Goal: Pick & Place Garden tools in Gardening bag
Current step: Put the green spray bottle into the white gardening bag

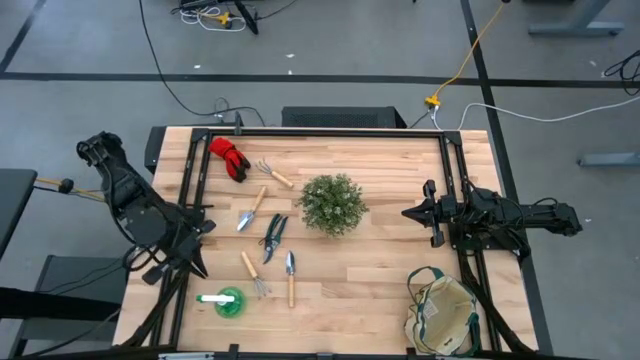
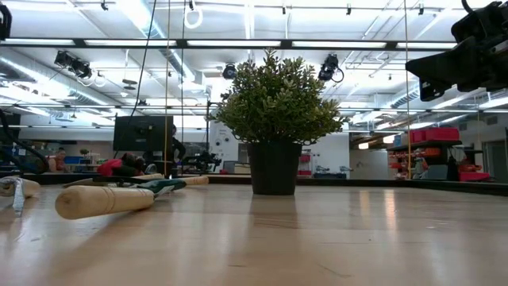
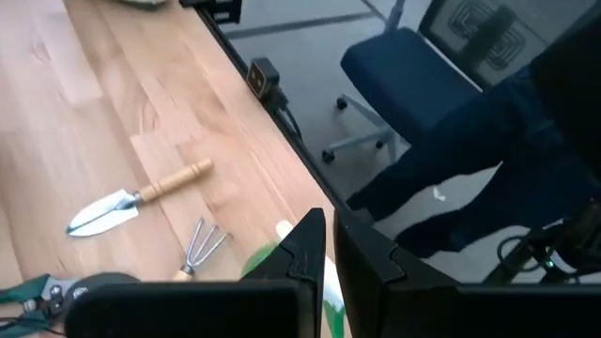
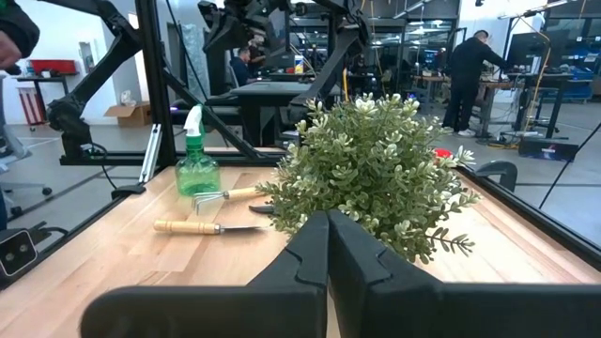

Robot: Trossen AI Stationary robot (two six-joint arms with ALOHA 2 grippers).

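Waiting at opposite edges of the table (image 1: 380, 290), both arms are clear of the work. The left gripper (image 1: 196, 262) hovers at about 8 o'clock from the plant (image 1: 332, 204), its jaws clenched together on nothing, as the left wrist view shows. The right gripper (image 1: 425, 212) sits at 3 o'clock from the plant, jaws likewise pressed shut and empty.

None of the garden tools is in the gardening bag (image 1: 443, 312) yet, which stands at 5 o'clock near the table's corner, below the right arm. The tools lie scattered on the plant's other side: red gloves (image 1: 229, 156) at 10 o'clock with a small rake (image 1: 271, 172) beside them, a trowel (image 1: 250, 211) and pruning shears (image 1: 274, 235) at 9 o'clock, a second trowel (image 1: 290, 275) and a hand fork (image 1: 252, 272) at 7 o'clock, and a green spray bottle (image 1: 224, 301) nearest the left gripper.

The risks, as I judge them, come from the layout. The bag is well apart from every tool, with the plant between, so a carry straight across could clip the foliage and tip the pot. The shears and trowel lie close together, so a descent on one may nudge the other. The bag looks soft and its mouth seems partly slumped, so a long handle could catch the rim and fall outside. The bottle stands upright and round, and may tip away from closing fingers.
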